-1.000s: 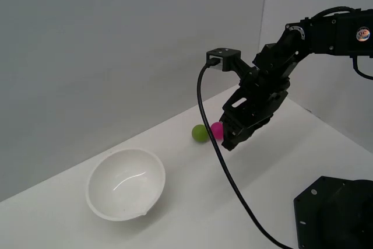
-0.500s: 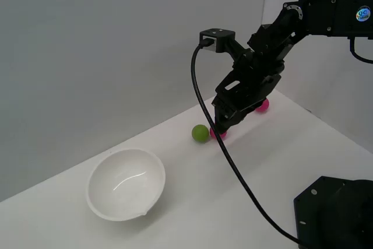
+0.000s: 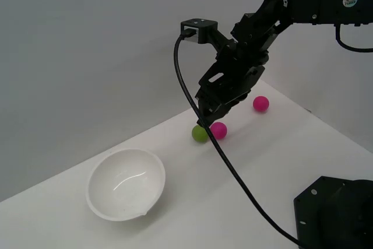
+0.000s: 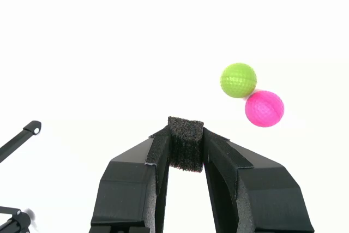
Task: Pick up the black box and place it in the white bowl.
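White and glossy, the bowl [image 3: 126, 183] sits on the table [image 3: 192, 202] at the exterior view's left, and its hollow holds nothing. Moving right, a green ball [image 3: 199, 133] and a pink ball [image 3: 218, 130] lie touching each other. Above them hangs the gripper [image 3: 205, 118], raised clear of the table. Further right, a second pink ball [image 3: 260, 104] rests well apart from the pair, and the robot base [image 3: 335, 214] fills the lower right corner.

In the wrist view, the black box [image 4: 185, 143] is pinched between the two fingers [image 4: 155, 154], which press on its opposite sides near their tips. The box is off the table, with the green ball [image 4: 238, 79] and pink ball [image 4: 264, 108] seen beyond it.

By my reading, the pickup is done: the box is gripped and lifted. What remains is the carry toward the exterior view's left until the box is over the bowl, then the release into the hollow. The gripper is well apart from the bowl, so most of that carry is left.
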You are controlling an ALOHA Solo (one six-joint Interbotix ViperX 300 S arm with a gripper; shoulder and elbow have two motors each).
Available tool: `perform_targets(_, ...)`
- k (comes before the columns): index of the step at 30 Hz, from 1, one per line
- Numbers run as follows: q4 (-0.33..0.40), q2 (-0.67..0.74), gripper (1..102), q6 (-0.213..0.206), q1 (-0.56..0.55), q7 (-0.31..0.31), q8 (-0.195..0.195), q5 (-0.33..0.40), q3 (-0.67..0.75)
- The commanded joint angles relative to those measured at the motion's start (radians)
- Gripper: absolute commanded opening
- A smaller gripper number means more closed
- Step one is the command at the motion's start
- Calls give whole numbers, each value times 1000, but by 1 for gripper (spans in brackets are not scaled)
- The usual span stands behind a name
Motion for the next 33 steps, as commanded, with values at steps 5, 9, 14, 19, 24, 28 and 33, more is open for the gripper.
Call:
perform_targets(5, -71, -23, 3, -23, -63, 2, 3, -75, -18)
perform_targets(9, -110, -66, 3, -25, -104, -2, 3, -114, -61)
perform_targets(14, -152, -118, 3, -38, -160, -11, 3, -155, -112)
perform_targets(19, -184, -164, 3, -48, -204, -28, 3, -187, -155)
perform_targets(24, -213, -199, 3, -58, -241, -51, 3, -218, -192)
perform_targets(28, -236, -227, 3, -71, -267, -69, 3, -241, -219)
perform_targets(33, -265, -259, 3, -74, -302, -74, 3, -270, -253)
